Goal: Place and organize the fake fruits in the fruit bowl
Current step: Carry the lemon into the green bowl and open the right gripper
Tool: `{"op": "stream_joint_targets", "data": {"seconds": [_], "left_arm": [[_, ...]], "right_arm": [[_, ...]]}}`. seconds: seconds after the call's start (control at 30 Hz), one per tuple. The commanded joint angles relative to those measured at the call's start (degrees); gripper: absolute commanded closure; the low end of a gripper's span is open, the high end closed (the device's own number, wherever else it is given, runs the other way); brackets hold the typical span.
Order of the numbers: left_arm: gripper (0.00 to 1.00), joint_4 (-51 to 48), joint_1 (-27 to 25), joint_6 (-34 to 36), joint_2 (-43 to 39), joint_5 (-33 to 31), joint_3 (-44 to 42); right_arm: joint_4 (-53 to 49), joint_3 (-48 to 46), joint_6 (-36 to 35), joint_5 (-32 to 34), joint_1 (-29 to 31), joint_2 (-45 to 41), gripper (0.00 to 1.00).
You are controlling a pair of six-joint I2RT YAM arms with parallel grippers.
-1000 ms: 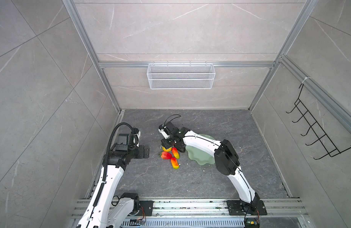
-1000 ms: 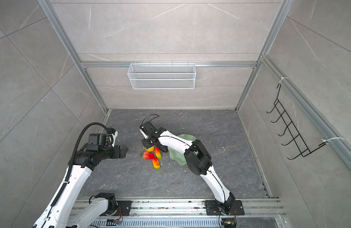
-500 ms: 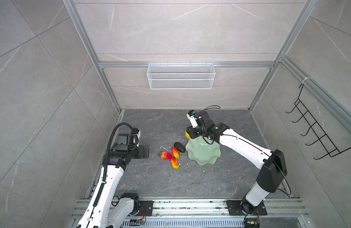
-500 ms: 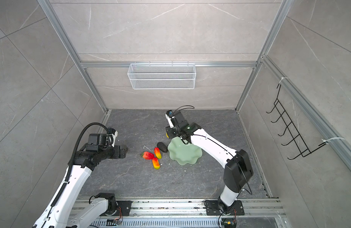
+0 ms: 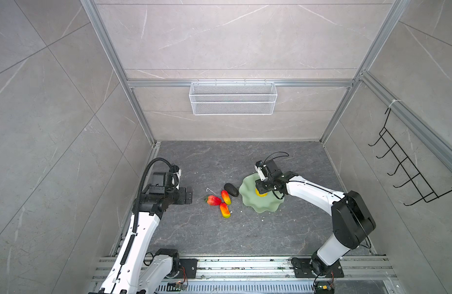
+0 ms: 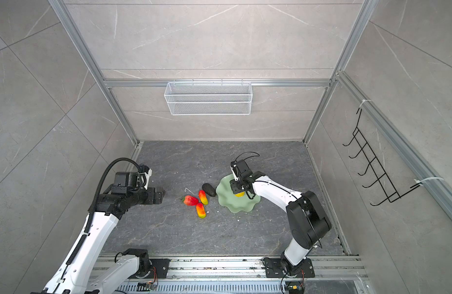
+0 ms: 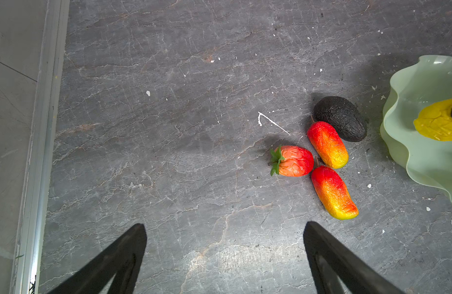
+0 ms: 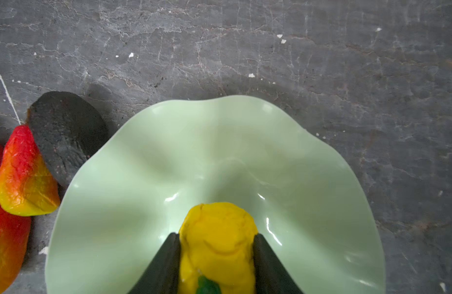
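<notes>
- Five fake fruits (image 5: 225,197) in all, glossy and crackle-skinned: one in the dish, four on the floor.
- One round yellow fruit (image 8: 217,226), wrinkled, with a green stub at one end, clamped between the two dark fingers of the right gripper (image 8: 216,235), low in the hollow of the bowl; contact with the dish not clear.
- One fruit bowl (image 8: 220,132), wide, shallow and pale mint green, smooth and shiny with a wavy scalloped rim, standing right of the floor's middle.
- One blackish oval fruit (image 7: 340,122), matt and pebbled, lying just beside the bowl's left rim.
- Two elongated mango-like fruits (image 7: 326,144), red fading through orange to yellow: one against the oval's near left side, the other (image 7: 333,192) nearer, almost end to end with it.
- One red strawberry (image 7: 292,161) with green leaves, leftmost of the bunch, tip between the two mangoes.
- Left gripper (image 7: 223,225) with two black tapered fingers spread wide, nothing between them, hovering left of the bunch and well apart from it.
- One floor slab (image 7: 169,152), dark grey, stone-veined, speckled with white chips.
- One white wire mesh basket (image 5: 232,98) on the far wall.
- One black wire hook rack (image 5: 408,173) on the right wall.
</notes>
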Motion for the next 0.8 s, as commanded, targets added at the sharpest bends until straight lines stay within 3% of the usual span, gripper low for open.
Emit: {"op": "stream_joint_targets", "data": {"seconds": [0.0,0.23,0.63,0.77], "left_arm": [[0.00,0.5,0.3,1.3,-0.3,1.1,0.2],[0.00,0.4,0.3,1.3,-0.4,1.3,0.1],[0.00,0.4,0.3,1.4,-0.1,1.3,0.3],[0.00,0.4,0.3,1.4,-0.3,1.2,0.2]], "right_arm": [[3.9,-0.3,1.1,-0.7,-0.3,2.5,0.62],[5.4,0.2,1.1,-0.9,-0.3,4.9,0.56],[-3.8,7.4,-3.3,-0.8,0.2,-0.6,0.01],[-10.3,15.6,-7.0,-3.0,3.4,1.0,0.00]]}}
